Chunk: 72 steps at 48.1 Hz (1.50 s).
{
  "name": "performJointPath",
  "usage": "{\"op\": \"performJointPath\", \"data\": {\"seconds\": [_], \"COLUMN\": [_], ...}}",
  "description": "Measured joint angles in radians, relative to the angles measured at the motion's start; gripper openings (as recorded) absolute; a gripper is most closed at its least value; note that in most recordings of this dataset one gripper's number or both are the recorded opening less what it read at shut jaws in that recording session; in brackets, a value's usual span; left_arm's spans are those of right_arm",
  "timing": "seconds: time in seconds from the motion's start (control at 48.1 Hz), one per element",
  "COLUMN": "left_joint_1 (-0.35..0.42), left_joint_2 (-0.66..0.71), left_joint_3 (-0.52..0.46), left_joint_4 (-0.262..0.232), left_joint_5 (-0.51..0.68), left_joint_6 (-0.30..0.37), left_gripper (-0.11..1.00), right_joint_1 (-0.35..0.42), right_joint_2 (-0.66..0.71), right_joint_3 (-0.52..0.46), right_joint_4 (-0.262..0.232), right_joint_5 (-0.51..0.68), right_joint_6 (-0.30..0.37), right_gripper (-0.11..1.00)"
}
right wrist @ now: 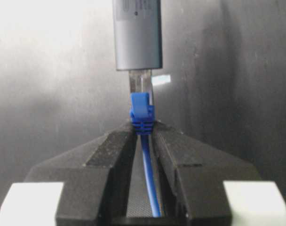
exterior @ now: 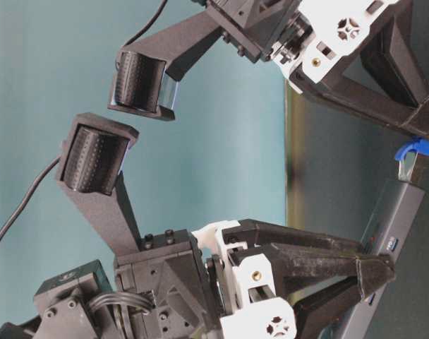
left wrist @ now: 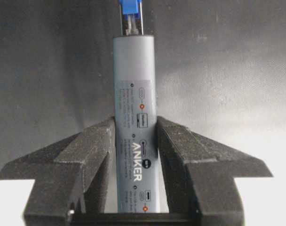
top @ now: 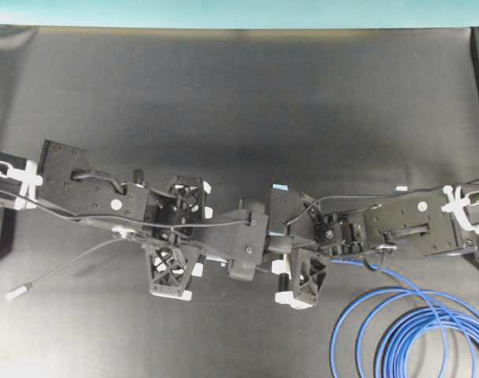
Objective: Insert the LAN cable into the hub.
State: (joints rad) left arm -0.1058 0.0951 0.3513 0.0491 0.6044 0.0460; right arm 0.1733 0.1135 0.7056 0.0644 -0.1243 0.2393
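Observation:
The hub [left wrist: 135, 127], a slim grey bar with printed labels, stands between the fingers of my left gripper [left wrist: 136, 123], which is shut on its sides. My right gripper [right wrist: 143, 127] is shut on the LAN cable [right wrist: 147, 174] just behind its blue boot [right wrist: 141, 113]. The clear plug [right wrist: 140, 82] meets the hub's end [right wrist: 137, 42], its tip in the port and part of it showing outside. From the left wrist the boot [left wrist: 131, 8] shows at the hub's far end. In the overhead view the two grippers meet mid-table and hide the joint.
Loops of the blue cable [top: 405, 331] lie at the front right of the black mat [top: 239, 102]. The hub's thin grey cord [top: 66, 268] trails left to a silver plug [top: 19, 292] near the front left edge.

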Motion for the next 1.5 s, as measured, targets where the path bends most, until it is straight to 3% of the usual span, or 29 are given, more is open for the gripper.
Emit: {"op": "performJointPath", "data": {"seconds": [0.312,1.497], "left_joint_1": [0.003,0.012], "left_joint_2": [-0.003,-0.035], "left_joint_3": [0.032,0.124], "left_joint_4": [0.000,0.000], "left_joint_5": [-0.087,-0.210], "left_joint_6": [-0.002,-0.002], "left_gripper": [0.29,0.29], "right_joint_1": [0.002,-0.012], "right_joint_2": [-0.003,-0.008], "right_joint_3": [0.023,0.041], "right_joint_4": [0.000,-0.005], "right_joint_5": [-0.061,-0.130], "right_joint_6": [0.000,-0.003], "right_gripper": [0.11,0.11]}}
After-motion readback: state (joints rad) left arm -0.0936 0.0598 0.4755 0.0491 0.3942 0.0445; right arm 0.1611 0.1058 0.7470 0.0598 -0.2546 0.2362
